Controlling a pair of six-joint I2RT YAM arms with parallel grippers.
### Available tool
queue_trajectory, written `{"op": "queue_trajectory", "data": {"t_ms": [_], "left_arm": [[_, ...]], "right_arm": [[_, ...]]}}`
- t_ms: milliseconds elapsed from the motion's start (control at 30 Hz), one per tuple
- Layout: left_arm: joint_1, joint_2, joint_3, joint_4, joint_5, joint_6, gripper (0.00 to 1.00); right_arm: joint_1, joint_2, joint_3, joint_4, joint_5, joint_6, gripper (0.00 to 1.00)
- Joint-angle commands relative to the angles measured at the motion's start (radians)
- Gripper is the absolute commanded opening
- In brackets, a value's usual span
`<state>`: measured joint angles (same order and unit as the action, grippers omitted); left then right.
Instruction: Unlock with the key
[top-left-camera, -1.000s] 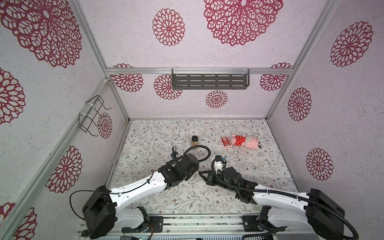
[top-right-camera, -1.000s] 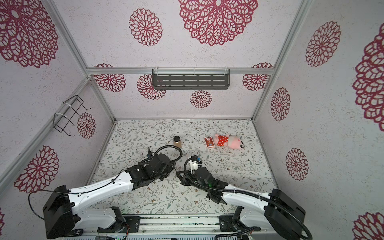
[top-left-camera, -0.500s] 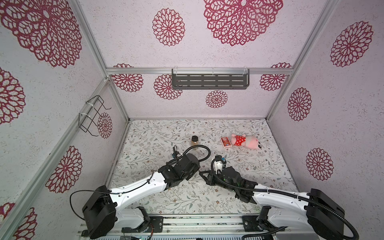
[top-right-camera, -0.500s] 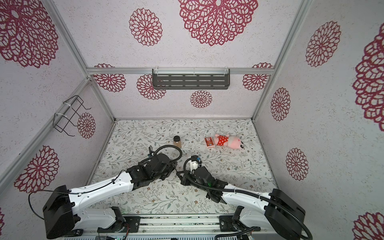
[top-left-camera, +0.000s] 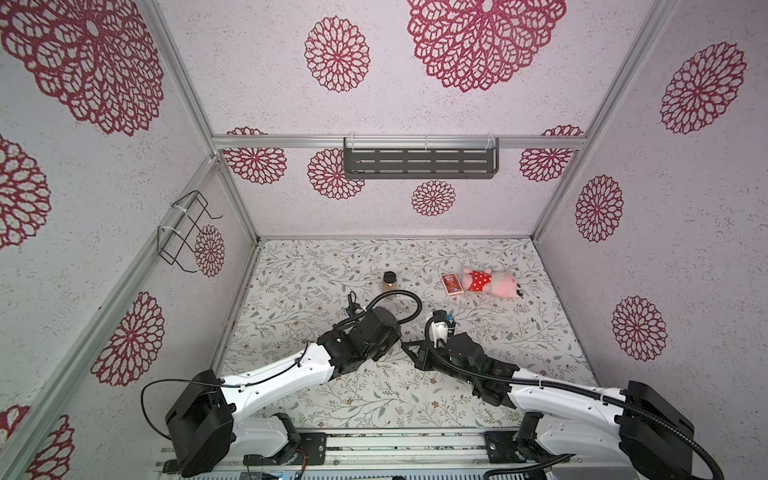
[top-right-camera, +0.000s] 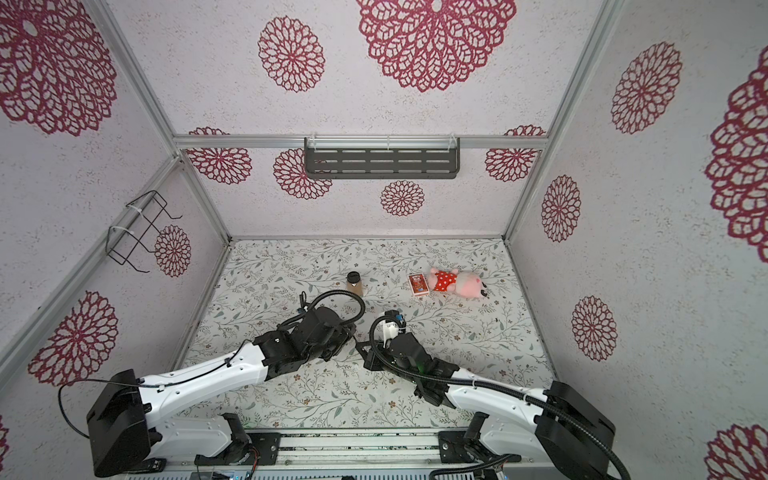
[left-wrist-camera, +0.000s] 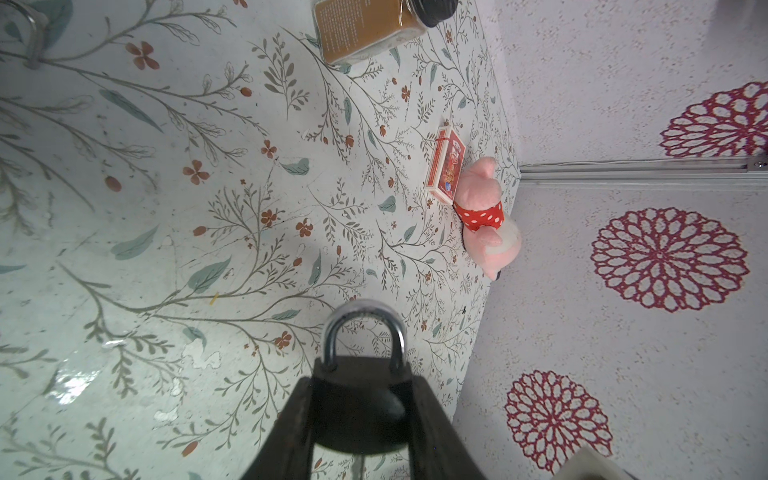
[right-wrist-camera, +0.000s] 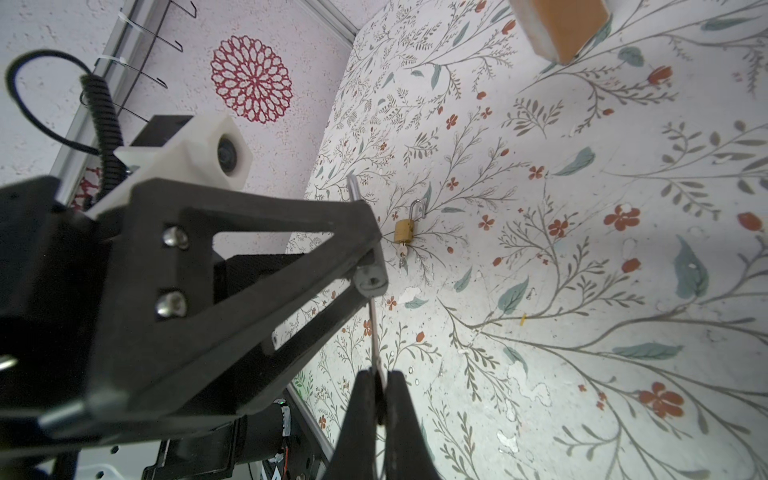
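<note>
Clamped left jaws on padlock (left-wrist-camera: 357, 397), right jaws on key (right-wrist-camera: 375, 336); held both low over tabletop (top-left-camera: 374, 399), key tip at padlock's base. Seemingly insertion step; next called for straight push, then twist.

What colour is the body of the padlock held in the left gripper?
Black, with a silver shackle; the left wrist view shows the padlock best.
</note>
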<state>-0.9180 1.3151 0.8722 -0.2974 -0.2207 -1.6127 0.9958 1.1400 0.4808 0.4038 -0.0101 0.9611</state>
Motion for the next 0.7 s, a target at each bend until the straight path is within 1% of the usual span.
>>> {"op": "queue_trajectory", "data": {"t_ms": [0,267,400,667], "left_arm": [[-0.005,0.001,0.026,0.019,-0.004,0.014,0.0],[-0.017,-0.001,0.032,0.011,-0.008,0.012,0.0],[-0.02,0.006,0.034,0.01,-0.003,0.007,0.0],[-0.021,0.0,0.035,0.027,0.007,-0.005,0.0]], "right_arm": [[-0.006,-0.024,0.033,0.011,0.016,-0.028,0.0],[-0.012,-0.03,0.048,-0.004,0.033,-0.053,0.0],[-0.012,-0.021,0.075,-0.017,0.022,-0.079,0.0],[-0.011,0.002,0.081,-0.011,0.015,-0.093,0.0]]}}
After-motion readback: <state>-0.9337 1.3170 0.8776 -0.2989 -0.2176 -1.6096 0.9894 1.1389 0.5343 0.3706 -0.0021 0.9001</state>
